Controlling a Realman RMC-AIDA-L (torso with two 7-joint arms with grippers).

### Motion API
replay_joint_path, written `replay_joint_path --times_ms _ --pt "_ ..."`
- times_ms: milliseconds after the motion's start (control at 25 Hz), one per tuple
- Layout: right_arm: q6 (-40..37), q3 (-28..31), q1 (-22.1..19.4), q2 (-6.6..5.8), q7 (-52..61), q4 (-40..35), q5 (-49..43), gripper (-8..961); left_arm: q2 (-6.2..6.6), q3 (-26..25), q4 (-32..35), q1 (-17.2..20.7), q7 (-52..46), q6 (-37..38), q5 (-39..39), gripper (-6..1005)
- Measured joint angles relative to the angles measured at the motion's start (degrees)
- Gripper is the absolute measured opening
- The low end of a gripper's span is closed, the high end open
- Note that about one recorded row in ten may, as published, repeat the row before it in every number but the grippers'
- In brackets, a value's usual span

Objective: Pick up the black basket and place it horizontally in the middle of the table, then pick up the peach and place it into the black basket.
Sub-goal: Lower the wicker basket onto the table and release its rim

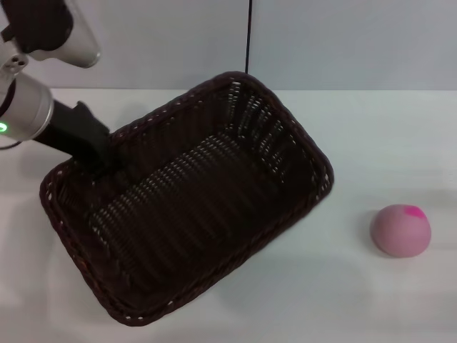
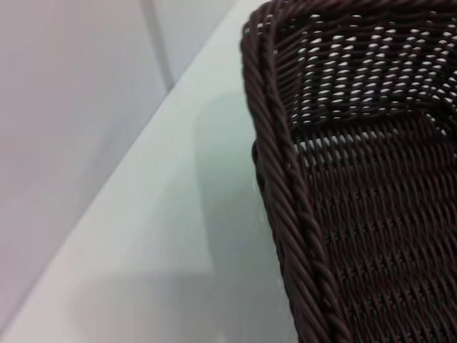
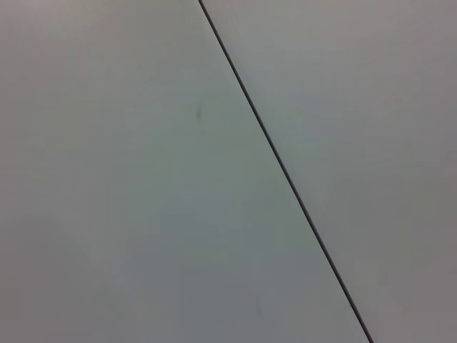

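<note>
Wicker weave: dark brown-black, braided rim, rounded corners — the black basket (image 1: 189, 204) lies askew on the table (image 1: 371, 136), one corner toward the far edge.
Left gripper (image 1: 107, 163): reaches down at the basket's left rim, its dark body against the wall there; whether its fingers are apart or clamped on the rim cannot be told.
Peach (image 1: 401, 229): dusty pink ball with a magenta spot on top, well off to the gripper's right, apart from the basket, on bare table.
Left wrist view: the twisted rim (image 2: 285, 207) and inner weave up close — white tabletop beside it.
Right wrist view: only a pale surface crossed by a thin dark line (image 3: 285, 171); the right gripper is not seen.
</note>
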Motion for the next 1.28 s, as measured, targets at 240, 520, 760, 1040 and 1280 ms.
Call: replay_joint_path --times_ms 240,520,760,1040,1280 --pt "-0.1 0.0 -0.2 0.0 2.3 -1.2 -0.1 659 -0.16 2.4 -0.3 -4.4 9.9 1.1 -0.1 191" --pt "0.0 -0.3 -0.4 0.0 2.8 -1.6 -0.3 659 -0.39 8.9 -0.4 -6.3 16.7 -1.4 -0.2 190" --pt "0.2 -0.5 -0.5 0.0 2.8 -1.8 -0.4 659 -0.42 15.4 -0.3 -6.4 21.0 -5.1 0.0 189" --pt "0.4 -0.3 -0.5 0.0 2.8 -1.8 -0.4 659 -0.51 17.3 -0.2 -6.8 23.1 -7.7 -0.1 213" --pt "0.4 -0.5 -0.6 0.01 2.8 -1.8 -0.4 659 -0.5 17.2 -0.8 -8.1 23.5 -8.3 0.3 234"
